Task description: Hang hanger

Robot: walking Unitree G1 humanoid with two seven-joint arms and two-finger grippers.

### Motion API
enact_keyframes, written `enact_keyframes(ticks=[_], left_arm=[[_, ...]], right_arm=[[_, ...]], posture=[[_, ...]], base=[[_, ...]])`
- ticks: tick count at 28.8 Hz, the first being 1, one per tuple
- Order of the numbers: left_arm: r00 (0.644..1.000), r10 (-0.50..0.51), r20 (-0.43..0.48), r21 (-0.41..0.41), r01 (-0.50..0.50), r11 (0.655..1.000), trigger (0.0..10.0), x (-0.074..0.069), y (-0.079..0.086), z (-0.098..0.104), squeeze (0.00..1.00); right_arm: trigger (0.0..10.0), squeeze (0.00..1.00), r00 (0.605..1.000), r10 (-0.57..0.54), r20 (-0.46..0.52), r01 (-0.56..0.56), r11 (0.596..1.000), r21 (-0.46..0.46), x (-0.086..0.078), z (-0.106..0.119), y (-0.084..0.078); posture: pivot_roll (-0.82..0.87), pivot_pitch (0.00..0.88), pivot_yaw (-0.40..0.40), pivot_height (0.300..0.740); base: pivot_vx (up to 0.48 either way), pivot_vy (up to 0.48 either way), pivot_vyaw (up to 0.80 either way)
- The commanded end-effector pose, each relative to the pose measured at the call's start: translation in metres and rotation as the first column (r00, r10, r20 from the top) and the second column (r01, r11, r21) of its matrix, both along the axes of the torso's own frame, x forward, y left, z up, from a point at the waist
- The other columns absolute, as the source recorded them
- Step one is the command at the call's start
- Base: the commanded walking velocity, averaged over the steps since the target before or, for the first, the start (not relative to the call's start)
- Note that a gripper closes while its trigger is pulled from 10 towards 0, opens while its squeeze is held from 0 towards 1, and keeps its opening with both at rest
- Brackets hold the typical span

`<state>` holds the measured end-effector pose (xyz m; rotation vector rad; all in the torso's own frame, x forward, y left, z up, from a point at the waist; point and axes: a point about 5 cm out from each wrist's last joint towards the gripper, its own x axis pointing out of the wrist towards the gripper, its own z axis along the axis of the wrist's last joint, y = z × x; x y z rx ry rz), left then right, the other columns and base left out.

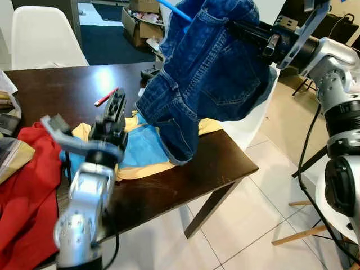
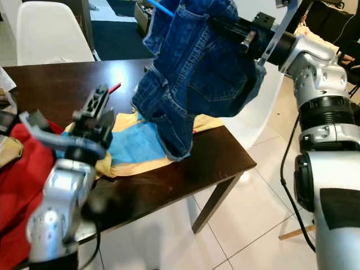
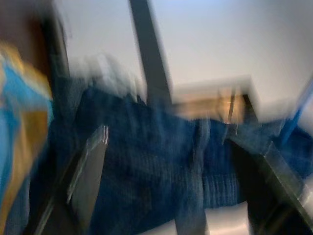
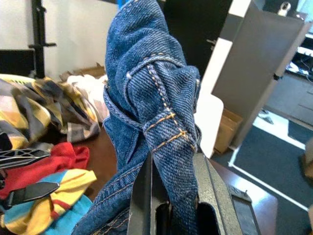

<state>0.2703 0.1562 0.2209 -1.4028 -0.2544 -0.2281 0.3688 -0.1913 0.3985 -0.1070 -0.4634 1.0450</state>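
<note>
Jeans [image 1: 211, 73] hang bunched from your right end effector [image 4: 171, 196], fingers clamped on a denim fold, held up above the far right part of the dark worktop [image 1: 185, 185]. Blue hanger [image 1: 174, 10] pokes out by the top of the denim, just beside that grip. Your left end effector [image 1: 115, 109] sits lower, over a blue/yellow cloth [image 1: 140, 149], fingers apart, aimed at the jeans' lower edge, w/ a red garment [image 1: 25, 191] nearby.
</note>
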Motion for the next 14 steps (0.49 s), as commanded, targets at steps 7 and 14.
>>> enact_keyframes(ticks=[7,14], left_arm=[[0.991,0.084,-0.104,-0.102,-0.094,0.99,10.0,0.003,0.012,-0.03,0.0],[0.991,0.106,-0.087,-0.11,-0.115,0.987,10.0,0.008,0.019,-0.025,0.0]], right_arm=[[0.0,0.0,0.988,0.107,0.115,-0.114,0.992,0.054,-0.019,0.024,-0.009],[0.0,0.0,0.983,0.137,0.121,-0.144,0.988,0.053,-0.022,0.023,-0.01]], posture=[[0.12,0.077,-0.185,0.74],[0.12,0.073,-0.181,0.74]], base=[[0.0,0.0,0.0],[0.0,0.0,0.0]])
